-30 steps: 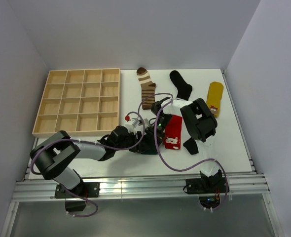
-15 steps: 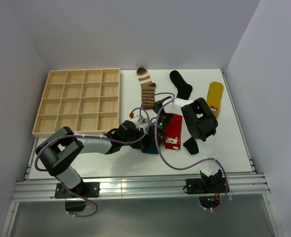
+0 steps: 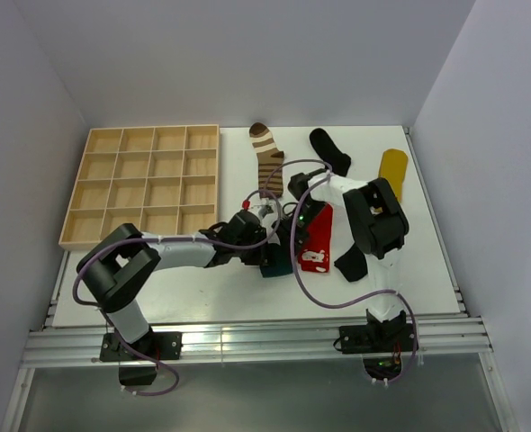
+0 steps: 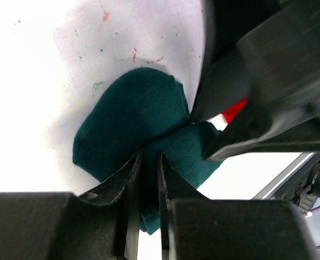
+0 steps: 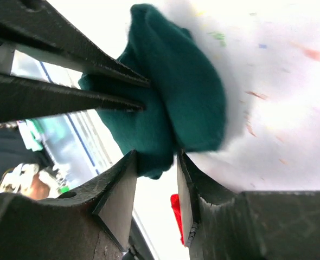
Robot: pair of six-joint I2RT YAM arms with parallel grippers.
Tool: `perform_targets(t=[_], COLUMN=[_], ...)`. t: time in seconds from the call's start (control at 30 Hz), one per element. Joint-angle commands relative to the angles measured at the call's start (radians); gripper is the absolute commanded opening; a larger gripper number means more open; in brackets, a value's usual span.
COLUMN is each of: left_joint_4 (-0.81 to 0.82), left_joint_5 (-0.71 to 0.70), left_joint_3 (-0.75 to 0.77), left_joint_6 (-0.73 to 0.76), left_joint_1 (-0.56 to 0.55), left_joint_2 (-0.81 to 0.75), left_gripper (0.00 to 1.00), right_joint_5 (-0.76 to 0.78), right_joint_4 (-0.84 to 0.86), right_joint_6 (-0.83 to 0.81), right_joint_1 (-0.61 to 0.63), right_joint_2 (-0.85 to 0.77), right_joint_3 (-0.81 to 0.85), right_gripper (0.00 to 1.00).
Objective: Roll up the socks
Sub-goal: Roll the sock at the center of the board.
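Observation:
A dark teal sock lies folded on the white table; from above it shows as a teal bundle at the centre front. My left gripper is shut on a fold of it. My right gripper faces it from the other side, open, with a lobe of the teal sock hanging between its tips. The red sock lies just right of the two grippers. The brown-cream striped sock, the plain black sock and the yellow sock lie at the back.
A wooden compartment tray stands at the back left. Another dark sock lies partly under the right arm. Purple cables loop over both arms near the centre. White walls close in the table.
My left gripper has closed on the teal sock. My right gripper's jaws have widened off the sock and its arm has shifted slightly back.

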Motion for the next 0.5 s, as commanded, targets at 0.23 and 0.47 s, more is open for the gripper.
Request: perform_targets(t=[0.23, 0.47], left_joint_4=[-0.175, -0.152], left_joint_5=[-0.004, 0.062], left_joint_3=[-0.017, -0.025], left_joint_6=[0.027, 0.027], left_joint_1=[0.027, 0.059], left_joint_2=[0.083, 0.126], left_gripper=[0.0, 0.0], right_joint_5=[0.044, 0.109], right_joint_4=[0.123, 0.298], right_joint_6=[-0.032, -0.095], right_joint_1=[-0.122, -0.116], right_joint_2=[-0.182, -0.415], right_joint_3=[-0.046, -0.218], right_gripper=[0.42, 0.46])
